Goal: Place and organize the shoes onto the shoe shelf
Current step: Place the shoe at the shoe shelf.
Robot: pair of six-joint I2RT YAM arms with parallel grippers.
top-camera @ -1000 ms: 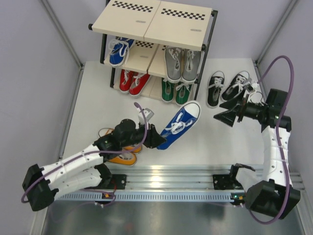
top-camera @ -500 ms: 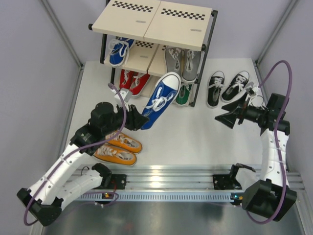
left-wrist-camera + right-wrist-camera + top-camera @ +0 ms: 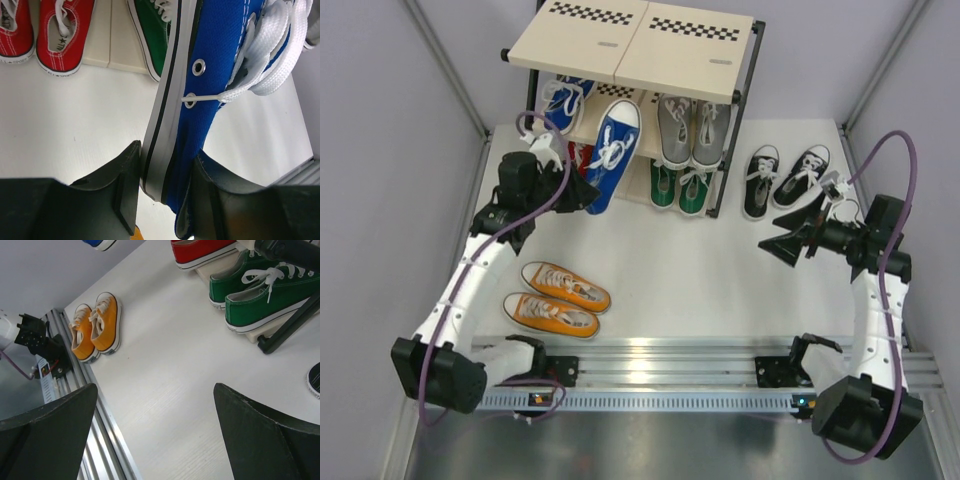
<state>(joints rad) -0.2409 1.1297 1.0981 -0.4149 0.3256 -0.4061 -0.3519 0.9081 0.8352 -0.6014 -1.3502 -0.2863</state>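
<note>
My left gripper (image 3: 577, 192) is shut on the heel of a blue shoe (image 3: 610, 150), held in the air with its toe at the front of the shoe shelf's (image 3: 630, 45) middle tier. In the left wrist view the white sole and blue canvas of this shoe (image 3: 220, 60) are pinched in the left gripper (image 3: 162, 195). Another blue shoe (image 3: 560, 105) and a grey pair (image 3: 690, 130) sit on the middle tier. Red shoes (image 3: 582, 160) and green shoes (image 3: 680, 188) fill the bottom tier. My right gripper (image 3: 788, 240) stands open over bare table.
An orange pair (image 3: 558, 300) lies on the table near the left arm's base, also seen in the right wrist view (image 3: 95, 325). A black pair (image 3: 782, 178) lies right of the shelf, close to my right gripper. Grey walls close in both sides.
My left arm has swung left and back, carrying the blue shoe from the middle of the table up to the shelf's middle tier. The right arm has barely shifted.
</note>
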